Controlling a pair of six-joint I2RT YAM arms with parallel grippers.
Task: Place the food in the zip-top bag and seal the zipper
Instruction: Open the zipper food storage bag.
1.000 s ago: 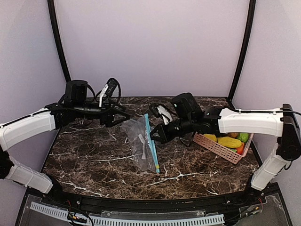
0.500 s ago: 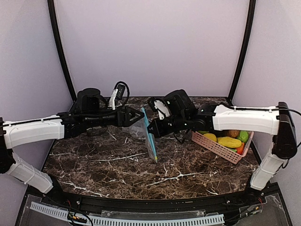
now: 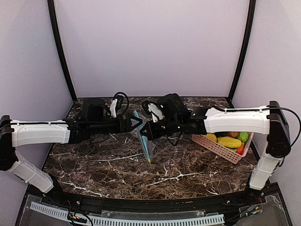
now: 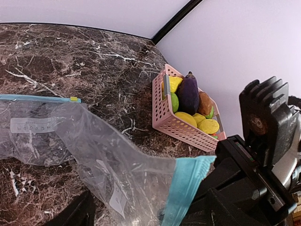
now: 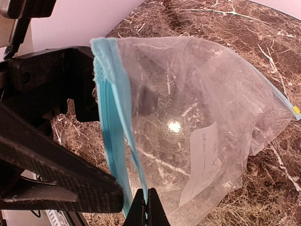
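Note:
The clear zip-top bag (image 3: pixel 144 141) with a blue zipper strip hangs above the table's middle. My right gripper (image 3: pixel 145 133) is shut on one blue lip of it, as the right wrist view (image 5: pixel 146 209) shows. My left gripper (image 3: pixel 136 123) is open at the bag's top edge; the blue strip (image 4: pixel 186 188) hangs between its spread fingers. The bag (image 5: pixel 197 117) is empty. The food (image 3: pixel 229 141), yellow, green and orange pieces, lies in the pink basket (image 3: pixel 217 149) at the right. The left wrist view also shows a purple eggplant (image 4: pixel 189 94) and yellow pieces (image 4: pixel 208 125) in it.
The pink basket (image 4: pixel 171 123) stands near the table's right edge, close to the right arm's base. The dark marble table (image 3: pixel 94 160) has purple walls at the back and sides. The two grippers are almost touching over the table's middle.
The right gripper has lifted the bag off the table and carried it left and back. The left gripper has moved right and now reaches the bag's top edge.

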